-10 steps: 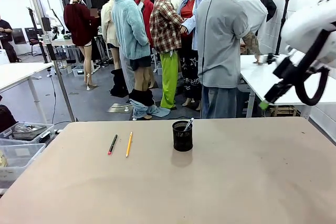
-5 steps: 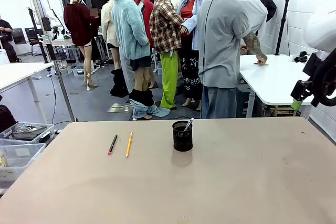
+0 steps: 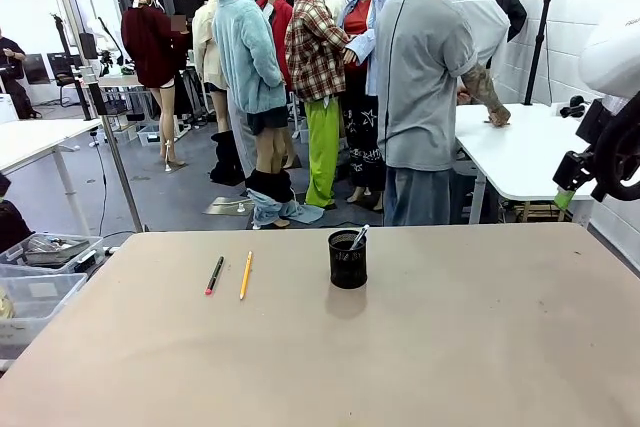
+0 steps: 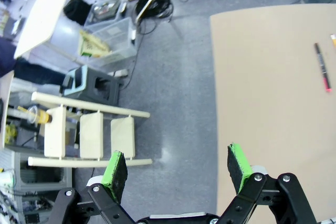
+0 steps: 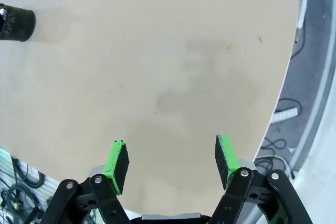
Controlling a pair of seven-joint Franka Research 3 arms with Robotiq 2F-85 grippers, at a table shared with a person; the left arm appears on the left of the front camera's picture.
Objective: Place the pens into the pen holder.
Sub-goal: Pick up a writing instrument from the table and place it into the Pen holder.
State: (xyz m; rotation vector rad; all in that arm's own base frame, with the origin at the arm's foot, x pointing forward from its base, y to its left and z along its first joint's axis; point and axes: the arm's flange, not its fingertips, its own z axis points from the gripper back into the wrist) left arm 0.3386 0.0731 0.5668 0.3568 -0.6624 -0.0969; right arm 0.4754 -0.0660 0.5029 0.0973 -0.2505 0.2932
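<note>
Black metal mesh, the pen holder (image 3: 347, 259) stands upright near the middle of the far half of the tan table (image 3: 450, 347), with the greyish pen (image 3: 358, 237) already leaning out of its rim. The other two pens lie flat to its left, well apart from it: the yellow pencil (image 3: 246, 275) nearer, and the dark pen with the red end (image 3: 214, 275) just beside that, the two roughly parallel and not touching. None of these has shifted over the last second. What has changed is the right arm: a second ago it reached in over the table's far right, and it has since drawn back to the picture's right edge, where it has sat unchanged for the last half second. The right gripper (image 5: 170, 156) hangs above bare tabletop with its green pads apart and nothing between them, the holder far off at the corner of its own view. The left gripper (image 4: 177, 166) is spread wide and empty too, hovering over the floor just off the table's left edge, with the dark pen in sight ahead of it. By the look of it, one pen is done and two remain, and the left arm seems better placed for them.
</note>
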